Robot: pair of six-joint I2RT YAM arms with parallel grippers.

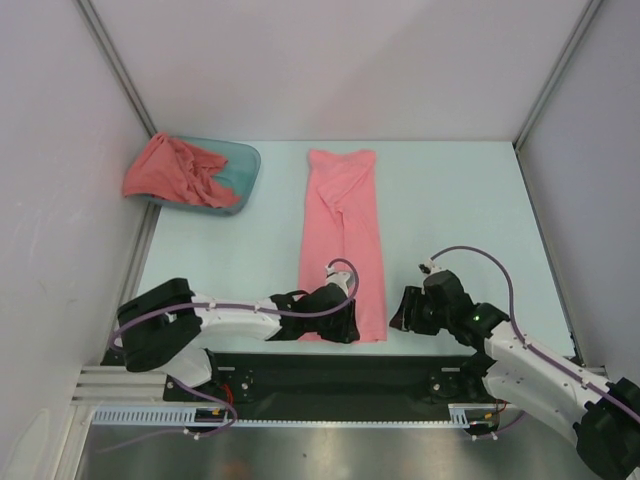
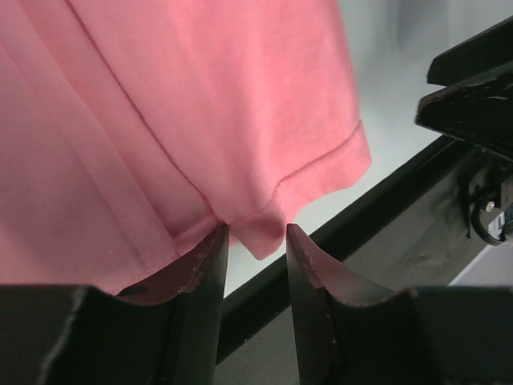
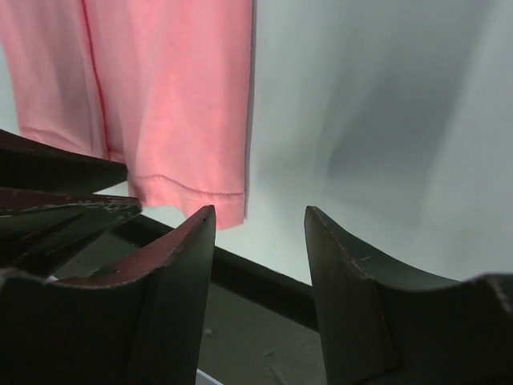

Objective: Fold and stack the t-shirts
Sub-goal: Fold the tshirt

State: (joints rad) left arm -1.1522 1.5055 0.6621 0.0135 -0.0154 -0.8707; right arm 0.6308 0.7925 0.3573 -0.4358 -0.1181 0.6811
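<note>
A light salmon-pink t-shirt (image 1: 343,230), folded lengthwise into a long strip, lies on the middle of the table. Its near hem reaches the table's front edge. My left gripper (image 1: 349,322) is at that near hem. In the left wrist view it (image 2: 256,229) is open, with a small fold of the hem (image 2: 260,235) between the fingertips, not clamped. My right gripper (image 1: 398,310) is just right of the shirt's near right corner. It is open and empty (image 3: 258,210), with the hem corner (image 3: 210,196) ahead to its left. A darker coral-red t-shirt (image 1: 175,170) lies crumpled in the tub.
A teal translucent tub (image 1: 243,160) stands at the back left against the side wall. White walls enclose the table on three sides. A black rail (image 1: 330,365) runs along the near edge between the arm bases.
</note>
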